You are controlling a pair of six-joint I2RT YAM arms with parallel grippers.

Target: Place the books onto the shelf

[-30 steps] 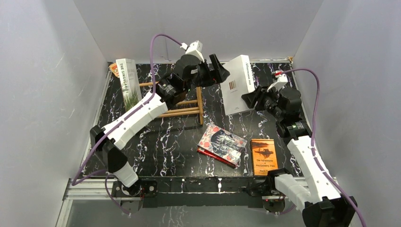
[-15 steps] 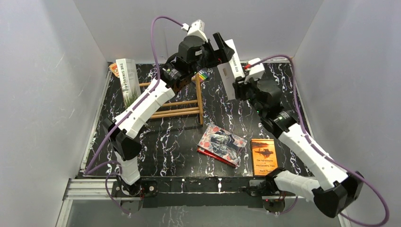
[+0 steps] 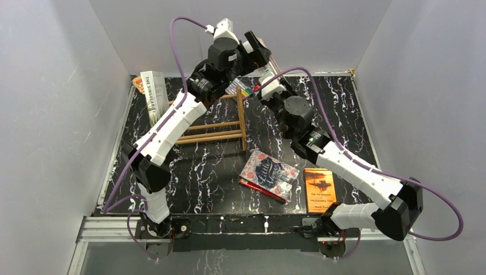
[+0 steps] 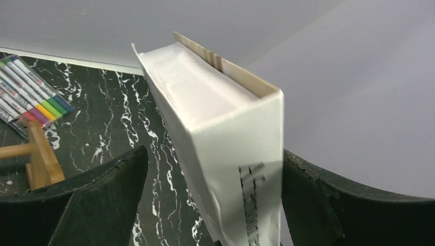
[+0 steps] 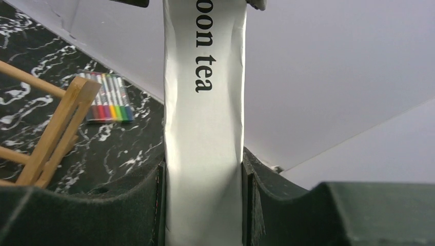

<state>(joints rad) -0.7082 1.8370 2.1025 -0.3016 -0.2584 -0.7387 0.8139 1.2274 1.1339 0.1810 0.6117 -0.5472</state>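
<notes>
At the far left, the palm-leaf book [image 3: 153, 97] stands upright against the left end of the shelf [image 3: 218, 130]. Whether it sits inside the rails is unclear. A marker pack [image 3: 246, 90] lies just behind the shelf's right post.

Above them, the left end effector [image 4: 214, 169] is spread and straddles the upper end of the plain white book [image 4: 225, 128], with a clear gap on one side. This book hangs in mid-air, tilted, with the right end effector [image 5: 204, 174] pinching its lower end across the spine. It looks like a handover. If the right lets go before the left clamps, the book would likely drop onto the markers or the rack.

Further right, the stacked patterned books [image 3: 269, 175] and the orange book [image 3: 319, 188] lie flat on the counter [image 3: 195, 172], not yet shelved.
</notes>
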